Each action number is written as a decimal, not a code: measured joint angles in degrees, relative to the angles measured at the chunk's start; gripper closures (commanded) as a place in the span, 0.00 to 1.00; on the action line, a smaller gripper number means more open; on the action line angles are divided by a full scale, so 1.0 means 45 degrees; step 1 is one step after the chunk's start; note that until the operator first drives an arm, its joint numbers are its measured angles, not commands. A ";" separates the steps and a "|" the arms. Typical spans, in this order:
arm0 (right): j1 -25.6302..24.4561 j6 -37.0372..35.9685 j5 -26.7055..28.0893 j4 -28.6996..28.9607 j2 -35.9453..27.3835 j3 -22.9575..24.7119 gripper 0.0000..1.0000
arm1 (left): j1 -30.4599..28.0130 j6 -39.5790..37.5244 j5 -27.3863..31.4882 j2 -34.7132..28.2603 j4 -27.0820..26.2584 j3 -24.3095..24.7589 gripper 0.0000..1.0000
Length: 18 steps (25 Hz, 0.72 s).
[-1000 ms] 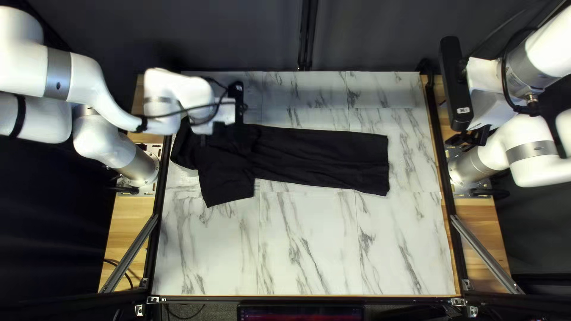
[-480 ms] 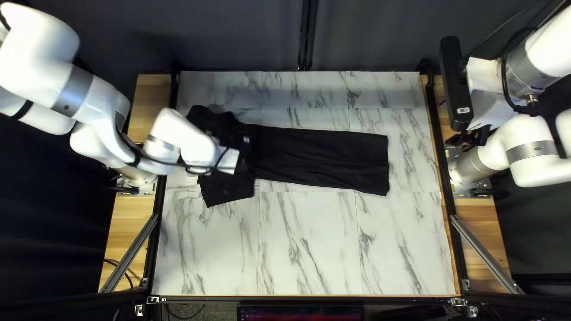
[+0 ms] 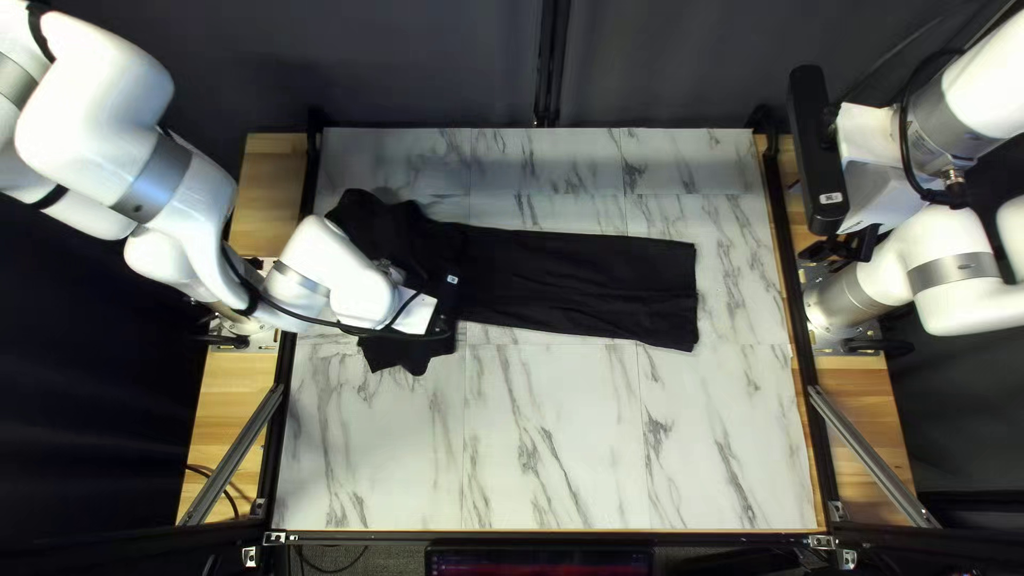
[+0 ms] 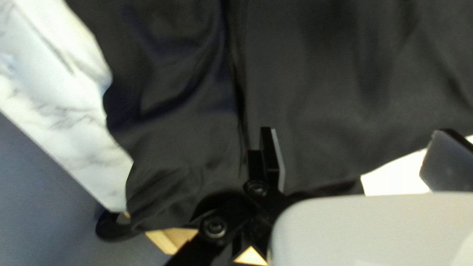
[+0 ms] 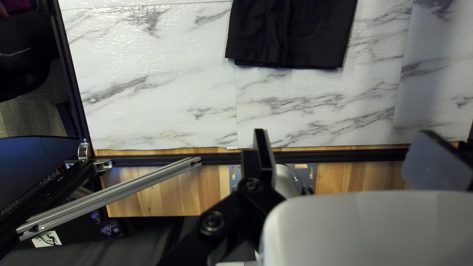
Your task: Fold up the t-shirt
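Black, one t-shirt (image 3: 581, 283) lies on one table (image 3: 565, 448)

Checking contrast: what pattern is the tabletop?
White tabletop with grey marble veining, best seen in the top left view.

Bright light floods the counter (image 3: 555, 448), while the curtain (image 3: 427, 64) beyond its far edge stays dim. A faint shadow borders the black cloth (image 3: 576, 283) toward that edge. Glare speckles the counter's near side in the right wrist view.
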 measured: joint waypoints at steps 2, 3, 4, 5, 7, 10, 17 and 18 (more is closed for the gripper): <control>0.0000 0.0000 0.0000 0.0000 0.0000 0.0000 0.00 | -0.0251 0.0006 0.0430 -0.0417 -0.0025 0.0113 0.00; 0.0000 0.0000 0.0000 0.0000 0.0000 0.0000 0.00 | -0.0418 0.0011 0.0541 -0.0506 -0.0044 0.0173 0.00; 0.0000 0.0000 0.0000 0.0000 0.0000 0.0000 0.00 | -0.0546 0.0029 0.0551 -0.0516 -0.0058 0.0224 0.00; 0.0000 0.0000 0.0000 0.0000 0.0000 0.0000 0.00 | -0.0745 0.0087 0.0484 -0.0483 -0.0089 0.0309 0.00; 0.0000 0.0000 0.0000 0.0000 0.0000 0.0000 0.00 | -0.1020 0.0244 0.0292 -0.0392 -0.0139 0.0429 0.00; 0.0000 0.0000 0.0000 0.0000 0.0000 0.0000 0.00 | -0.1595 0.0642 -0.0265 -0.0135 -0.0242 0.0533 0.00; 0.0000 0.0000 0.0000 0.0000 0.0000 0.0000 0.00 | -0.2336 0.0692 -0.1648 0.1017 -0.0470 0.0205 0.00; 0.0000 0.0000 0.0000 0.0000 0.0000 0.0000 0.00 | -0.2447 0.0555 -0.1825 0.1261 -0.0496 0.0116 0.00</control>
